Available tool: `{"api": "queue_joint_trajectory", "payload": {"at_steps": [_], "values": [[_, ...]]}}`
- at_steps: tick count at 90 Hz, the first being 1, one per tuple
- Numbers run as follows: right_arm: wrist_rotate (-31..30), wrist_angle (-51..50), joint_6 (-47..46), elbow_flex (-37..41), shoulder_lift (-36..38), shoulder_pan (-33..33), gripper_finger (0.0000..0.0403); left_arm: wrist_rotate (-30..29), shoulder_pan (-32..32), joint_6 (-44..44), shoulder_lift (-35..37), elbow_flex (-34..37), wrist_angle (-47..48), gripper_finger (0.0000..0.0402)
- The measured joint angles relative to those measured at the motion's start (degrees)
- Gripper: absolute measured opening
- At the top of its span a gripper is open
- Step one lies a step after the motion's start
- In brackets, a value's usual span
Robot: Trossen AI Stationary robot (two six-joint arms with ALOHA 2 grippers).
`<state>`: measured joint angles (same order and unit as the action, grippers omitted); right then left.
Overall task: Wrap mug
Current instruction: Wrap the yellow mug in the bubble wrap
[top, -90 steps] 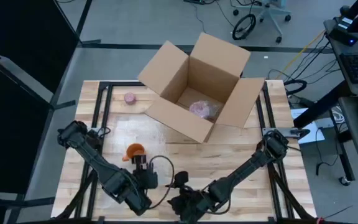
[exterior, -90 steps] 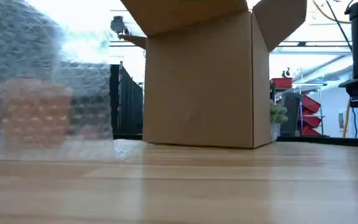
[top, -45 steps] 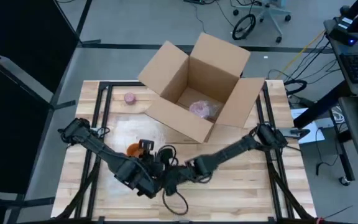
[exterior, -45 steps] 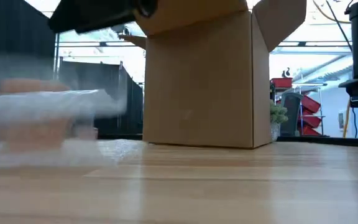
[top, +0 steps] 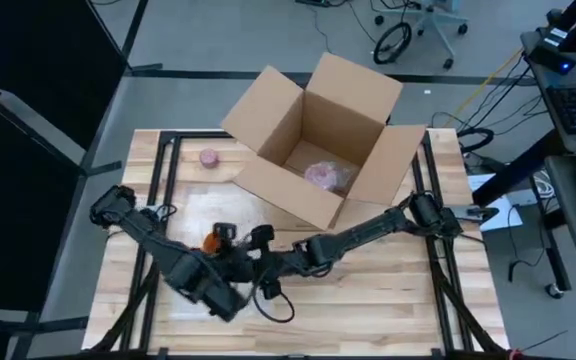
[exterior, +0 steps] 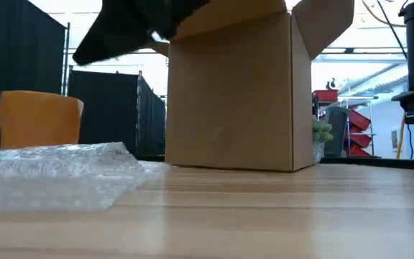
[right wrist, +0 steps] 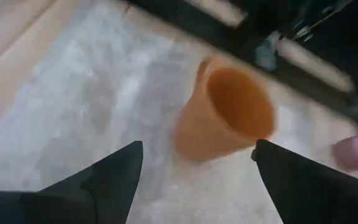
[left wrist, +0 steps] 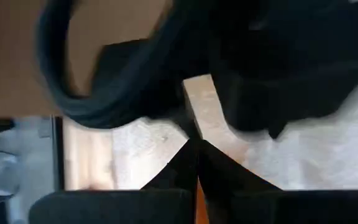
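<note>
An orange mug [top: 214, 241] [exterior: 38, 119] stands upright on a sheet of bubble wrap [top: 193, 213] [right wrist: 86, 106] at the table's left middle. The wrap [exterior: 56, 162] lies flat in front of the mug, which is uncovered. My right gripper [top: 259, 260] [right wrist: 197, 144] is open just to the right of the mug [right wrist: 229, 115], pointing at it and apart from it. My left gripper [top: 230, 243] [left wrist: 196, 146] is shut, close beside the mug. A sliver of orange shows below its fingers. My left gripper sits right next to the mug and over the wrap, its fingertips together. Whether it touches either of them I cannot tell, because the arms hide the spot in the high view.
An open cardboard box [top: 318, 140] [exterior: 236, 86] stands at the far middle with a pink wrapped thing [top: 323, 175] inside. A small pink object [top: 208, 157] lies at the far left. A black cable loop [top: 278, 300] hangs near the right arm. Bare wood lies to the near right.
My right gripper has swung from the table's near edge toward the far left, up to the mug. The bubble wrap, which stood raised in front of the mug, has dropped flat onto the table, leaving the mug bare.
</note>
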<state>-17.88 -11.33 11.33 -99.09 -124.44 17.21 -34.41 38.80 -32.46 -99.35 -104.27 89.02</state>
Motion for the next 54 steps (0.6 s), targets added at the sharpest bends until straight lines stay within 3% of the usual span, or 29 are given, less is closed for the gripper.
{"api": "queue_joint_trajectory", "payload": {"at_steps": [25, 54], "values": [[10.7, 1.8, -10.4, 1.5, -6.2, -4.6, 0.0294, -3.5, 9.9, -13.6, 4.9, -0.2, 0.6, 0.0], [13.7, 9.9, -14.1, 1.5, -11.5, -4.6, 0.0272, -8.1, 22.2, -29.9, 4.9, 0.6, 0.9, 0.0]]}}
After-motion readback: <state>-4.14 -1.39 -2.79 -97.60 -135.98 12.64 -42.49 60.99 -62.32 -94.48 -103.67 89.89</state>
